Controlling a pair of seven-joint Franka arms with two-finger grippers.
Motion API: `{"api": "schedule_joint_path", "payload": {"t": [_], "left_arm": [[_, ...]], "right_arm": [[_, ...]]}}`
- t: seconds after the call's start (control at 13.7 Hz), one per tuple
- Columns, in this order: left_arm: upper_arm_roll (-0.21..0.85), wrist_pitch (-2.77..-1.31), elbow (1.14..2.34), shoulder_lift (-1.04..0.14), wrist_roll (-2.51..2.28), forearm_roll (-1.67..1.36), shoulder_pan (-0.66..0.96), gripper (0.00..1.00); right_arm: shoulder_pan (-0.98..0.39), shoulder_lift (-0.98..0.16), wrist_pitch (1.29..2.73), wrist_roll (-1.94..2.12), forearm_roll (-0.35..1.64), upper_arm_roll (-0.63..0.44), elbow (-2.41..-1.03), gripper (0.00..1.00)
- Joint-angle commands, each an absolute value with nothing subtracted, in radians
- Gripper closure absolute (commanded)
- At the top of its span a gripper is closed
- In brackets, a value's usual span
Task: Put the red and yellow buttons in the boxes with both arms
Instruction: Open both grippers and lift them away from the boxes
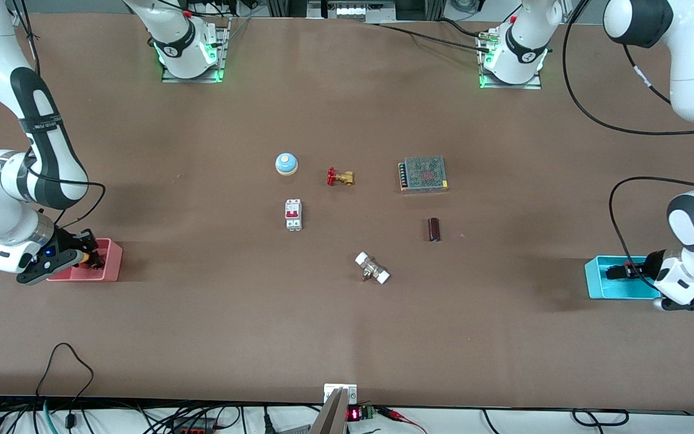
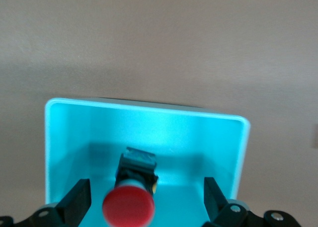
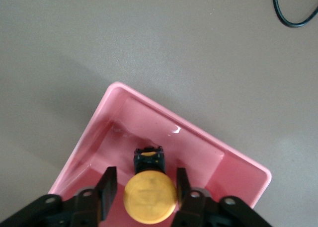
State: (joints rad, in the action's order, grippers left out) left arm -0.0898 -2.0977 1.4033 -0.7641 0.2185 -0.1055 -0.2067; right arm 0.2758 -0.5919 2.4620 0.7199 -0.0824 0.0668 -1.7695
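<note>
The red button (image 2: 128,206) lies in the cyan-blue box (image 2: 149,110), between the wide-open fingers of my left gripper (image 2: 145,204), which touch nothing. In the front view this gripper (image 1: 624,271) reaches into the cyan box (image 1: 600,284) at the left arm's end of the table. The yellow button (image 3: 149,196) sits in the pink-red box (image 3: 208,142). My right gripper (image 3: 143,189) straddles the button with its fingers a little apart from the cap. In the front view this gripper (image 1: 85,256) is in the pink box (image 1: 111,265) at the right arm's end.
Mid-table stand a light-blue dome (image 1: 286,163), a brass valve with red handle (image 1: 340,177), a white breaker (image 1: 293,214), a metal power supply (image 1: 423,174), a dark cylinder (image 1: 434,229) and a white-ended fitting (image 1: 372,268).
</note>
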Motion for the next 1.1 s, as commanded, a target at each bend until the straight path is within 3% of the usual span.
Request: {"api": "schedule_joint_path", "payload": {"t": [0.0, 0.29, 0.59, 0.66, 0.73, 1.02], "left_arm": [[-0.087, -1.984, 1.448, -0.609, 0.236, -0.129, -0.169, 0.0], [-0.094, -1.916, 1.512, -0.422, 0.106, -0.115, -0.042, 0.0], [-0.087, -1.827, 1.557, -0.25, -0.021, -0.115, -0.006, 0.0], [-0.081, -1.797, 1.554, -0.217, -0.035, -0.115, -0.006, 0.0], [-0.075, -1.78, 1.558, -0.183, -0.035, -0.114, -0.008, 0.0], [0.012, -1.721, 1.557, -0.124, -0.037, -0.112, -0.099, 0.0]], "right_arm": [[0.287, -0.583, 2.47, 0.741, -0.078, 0.075, -1.773, 0.26], [0.282, -0.511, 2.429, 0.739, -0.078, 0.077, -1.767, 0.26], [0.238, -0.298, 2.098, 0.659, -0.019, 0.089, -1.74, 0.27], [0.186, -0.254, 2.016, 0.558, -0.008, 0.089, -1.729, 0.2], [0.136, -0.224, 1.943, 0.429, -0.009, 0.081, -1.703, 0.0], [-0.033, -0.184, 1.608, 0.181, -0.017, 0.025, -1.496, 0.0]]}}
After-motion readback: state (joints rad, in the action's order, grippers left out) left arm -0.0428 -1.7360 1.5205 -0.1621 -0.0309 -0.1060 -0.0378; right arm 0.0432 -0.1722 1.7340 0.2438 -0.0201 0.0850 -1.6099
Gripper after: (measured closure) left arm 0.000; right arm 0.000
